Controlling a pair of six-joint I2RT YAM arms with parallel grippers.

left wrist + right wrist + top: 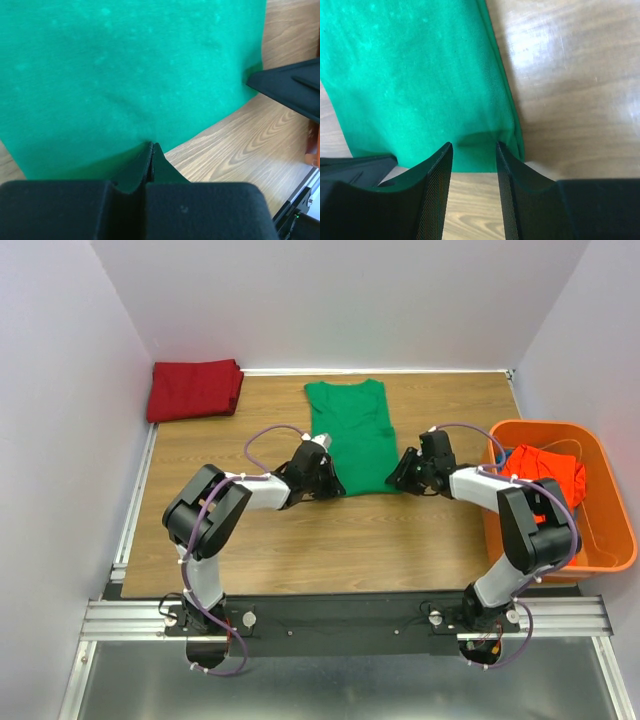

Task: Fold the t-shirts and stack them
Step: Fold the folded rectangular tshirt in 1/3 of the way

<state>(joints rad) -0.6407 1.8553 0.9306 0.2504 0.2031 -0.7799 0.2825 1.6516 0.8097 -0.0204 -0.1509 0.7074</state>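
Observation:
The bright green t-shirt [350, 440] lies folded into a long strip in the middle of the table, collar toward the back. My left gripper [332, 484] is at its near left corner. In the left wrist view that gripper [151, 145] is shut on the hem, and the green cloth [125, 75] puckers at the tips. My right gripper [399, 480] is at the near right corner. Its jaws [474, 147] stand open astride the hem of the green t-shirt [420, 75]. A dark red t-shirt [195, 390] lies folded at the back left. A bright orange-red t-shirt [545, 472] is bunched in the basket.
An orange plastic basket [612, 540] stands at the right edge of the table. White walls close in the back and both sides. Bare wooden tabletop [330, 550] lies between the green shirt and the arm bases. The right gripper's finger [292, 85] shows in the left wrist view.

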